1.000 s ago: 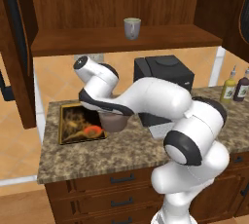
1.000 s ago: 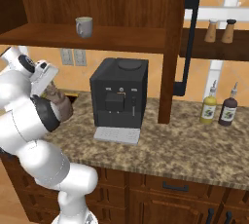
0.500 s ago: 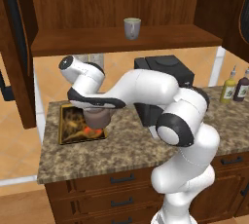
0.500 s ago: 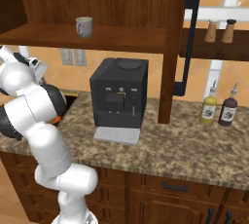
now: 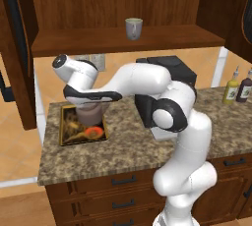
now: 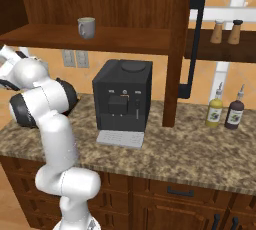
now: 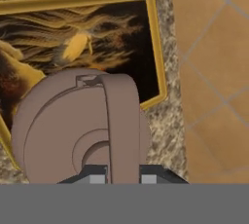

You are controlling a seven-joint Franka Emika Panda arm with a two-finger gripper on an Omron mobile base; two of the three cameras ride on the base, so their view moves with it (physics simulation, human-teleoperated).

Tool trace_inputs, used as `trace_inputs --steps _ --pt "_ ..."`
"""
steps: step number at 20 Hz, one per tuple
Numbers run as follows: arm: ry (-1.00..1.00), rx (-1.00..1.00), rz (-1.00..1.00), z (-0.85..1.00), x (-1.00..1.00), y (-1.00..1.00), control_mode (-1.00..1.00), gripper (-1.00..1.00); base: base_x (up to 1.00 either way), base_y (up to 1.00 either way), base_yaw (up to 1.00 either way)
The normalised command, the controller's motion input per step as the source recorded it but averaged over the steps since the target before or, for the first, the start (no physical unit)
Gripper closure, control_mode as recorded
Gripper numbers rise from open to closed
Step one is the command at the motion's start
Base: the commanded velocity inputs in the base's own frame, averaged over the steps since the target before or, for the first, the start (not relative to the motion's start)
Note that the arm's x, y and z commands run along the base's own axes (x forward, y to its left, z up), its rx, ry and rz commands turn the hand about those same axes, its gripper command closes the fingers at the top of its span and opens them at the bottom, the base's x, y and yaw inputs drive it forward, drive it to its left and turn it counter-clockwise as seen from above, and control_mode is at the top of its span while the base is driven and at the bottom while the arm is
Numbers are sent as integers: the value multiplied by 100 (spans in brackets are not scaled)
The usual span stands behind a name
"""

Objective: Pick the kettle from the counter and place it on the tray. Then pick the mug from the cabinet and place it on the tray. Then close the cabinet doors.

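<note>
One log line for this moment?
phase: placing kettle | end effector: shut on kettle handle, over tray | mug: on cabinet shelf | doors: open

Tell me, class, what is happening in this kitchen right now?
The white robot arm holds the kettle by its arched handle, its end effector shut on that handle. The kettle hangs over the gold-rimmed tray at the left end of the granite counter; whether it already rests on the tray cannot be told. The mug sits on the cabinet shelf, and the cabinet doors stand open.
</note>
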Motion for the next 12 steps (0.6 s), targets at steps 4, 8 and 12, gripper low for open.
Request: trace_inputs --steps 4,8,12 --pt "0 0 0 -14 40 15 -100 100 0 0 0" --pt "0 0 0 -22 41 1 -100 100 0 0 0" --pt "0 0 0 -30 39 0 -100 100 0 0 0"
